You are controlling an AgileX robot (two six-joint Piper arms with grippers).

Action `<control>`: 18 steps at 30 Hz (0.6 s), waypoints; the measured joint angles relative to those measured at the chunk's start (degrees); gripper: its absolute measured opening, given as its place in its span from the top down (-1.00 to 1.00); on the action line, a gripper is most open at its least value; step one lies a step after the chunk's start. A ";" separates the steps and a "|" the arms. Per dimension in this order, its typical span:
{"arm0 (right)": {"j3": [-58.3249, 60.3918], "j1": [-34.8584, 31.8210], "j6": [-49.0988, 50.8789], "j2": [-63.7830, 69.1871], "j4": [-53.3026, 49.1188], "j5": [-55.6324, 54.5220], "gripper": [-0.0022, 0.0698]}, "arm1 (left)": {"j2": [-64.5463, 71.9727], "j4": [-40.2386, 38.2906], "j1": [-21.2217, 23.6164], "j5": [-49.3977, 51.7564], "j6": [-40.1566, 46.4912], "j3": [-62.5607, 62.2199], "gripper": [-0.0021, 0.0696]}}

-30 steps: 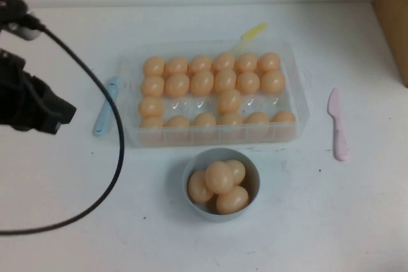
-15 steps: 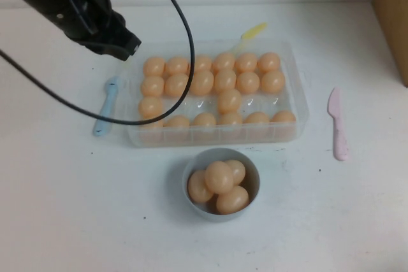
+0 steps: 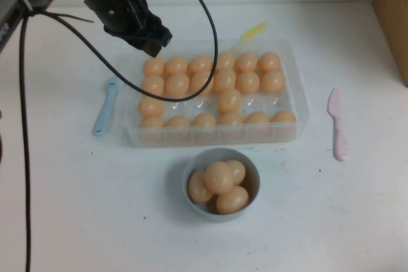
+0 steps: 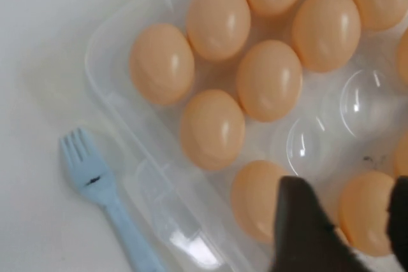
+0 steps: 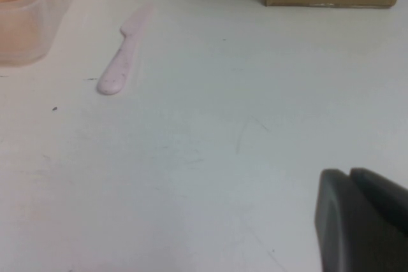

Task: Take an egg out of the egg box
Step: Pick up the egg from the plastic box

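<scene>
The clear egg box [image 3: 298, 81] sits mid-table, filled with many peach-orange eggs [image 3: 202, 82]. My left gripper [image 3: 153, 37] hangs above the box's back left corner. In the left wrist view its two dark fingers [image 4: 305, 230] stand apart, so the left gripper [image 4: 349, 224] is open and holds nothing. One egg [image 4: 364, 211] shows in the gap below them, and a neighbouring egg [image 4: 255, 199] is partly hidden by one finger. My right gripper [image 5: 357, 218] is outside the high view. It is shut and empty, low over bare table near the pink knife [image 5: 122, 52].
A grey-blue bowl [image 3: 250, 169] holding several eggs stands in front of the box. A blue fork [image 3: 105, 106] lies left of the box, a pink knife [image 3: 337, 124] right of it, a yellow utensil [image 3: 252, 32] behind it. A cardboard box [image 3: 392, 17] stands at the back right.
My left arm has swung from the table's left side up and to the right, and it now reaches over the egg box's back left corner. Eggs, bowl and utensils have not moved.
</scene>
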 joint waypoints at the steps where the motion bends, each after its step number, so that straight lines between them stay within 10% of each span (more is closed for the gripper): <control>1: 0.00 0.00 0.00 0.00 0.00 0.00 0.99 | 0.77 0.00 0.00 -0.33 -0.28 -0.09 0.15; 7: 0.00 0.00 0.00 0.00 0.00 0.00 0.99 | 4.93 0.00 -0.04 -5.83 -0.75 -0.09 -0.40; 18: 0.00 0.00 0.00 0.00 0.00 0.00 0.99 | 9.44 0.00 -0.04 -17.26 -0.75 -0.87 -0.46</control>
